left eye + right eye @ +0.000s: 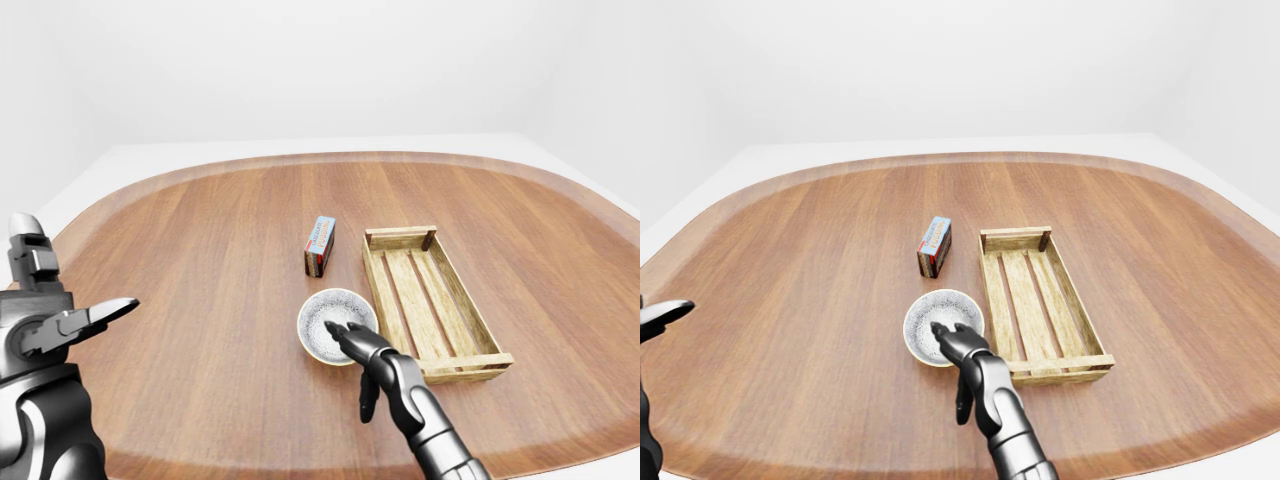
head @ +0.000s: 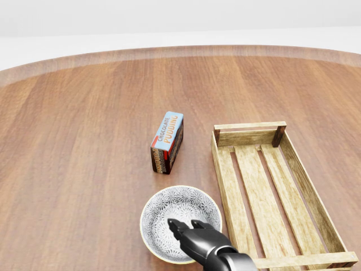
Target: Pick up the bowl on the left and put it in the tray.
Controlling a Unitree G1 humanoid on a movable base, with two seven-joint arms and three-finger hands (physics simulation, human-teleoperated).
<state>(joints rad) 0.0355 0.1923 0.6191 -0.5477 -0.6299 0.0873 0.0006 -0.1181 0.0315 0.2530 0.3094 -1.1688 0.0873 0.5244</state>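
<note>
Beside the tray [image 2: 280, 186], open right-hand fingers [image 2: 179, 228] overlap the bowl [image 2: 169, 212] rim; left fingers [image 1: 95, 315] spread.

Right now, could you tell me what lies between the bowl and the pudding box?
Nothing: in the head view only bare wooden table separates the bowl from the pudding box; the tray sits off to the right.

text: "CHOCOLATE PUDDING" | on: top face of pudding box [image 2: 167, 142] | other text: none legible
</note>
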